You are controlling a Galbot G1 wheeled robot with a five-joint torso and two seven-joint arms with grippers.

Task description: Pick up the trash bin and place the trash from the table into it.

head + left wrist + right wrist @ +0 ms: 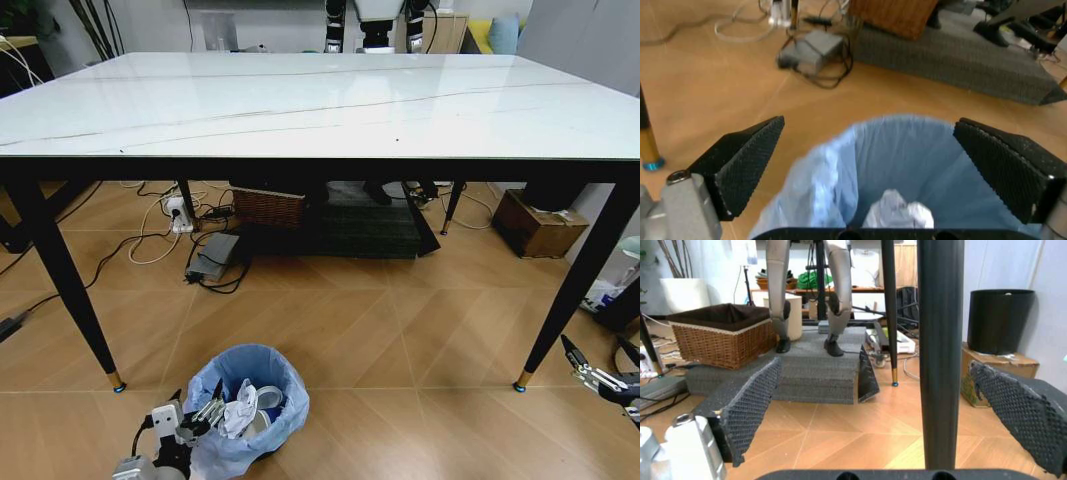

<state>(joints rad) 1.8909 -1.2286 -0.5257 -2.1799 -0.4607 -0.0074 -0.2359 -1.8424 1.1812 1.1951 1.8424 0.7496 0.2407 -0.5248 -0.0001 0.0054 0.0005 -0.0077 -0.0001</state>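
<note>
The trash bin (252,372), lined with a crinkled light-blue bag, stands on the wooden floor in front of the table (320,100). Trash lies inside it: crumpled white tissues (240,408) and a paper cup (268,398). My left gripper (208,408) is at the bin's near-left rim. In the left wrist view this gripper (868,121) is open, its black pads on either side of the bin (900,155), with a tissue (899,214) below. My right gripper (592,348) hangs open low at the right, near the table's front right leg (940,355).
Under the table are a wicker basket (268,208), a dark mat (370,230), a power strip with cables (178,212) and a grey adapter (214,256). A cardboard box (538,226) sits at the right. Black table legs (62,280) flank the bin's area.
</note>
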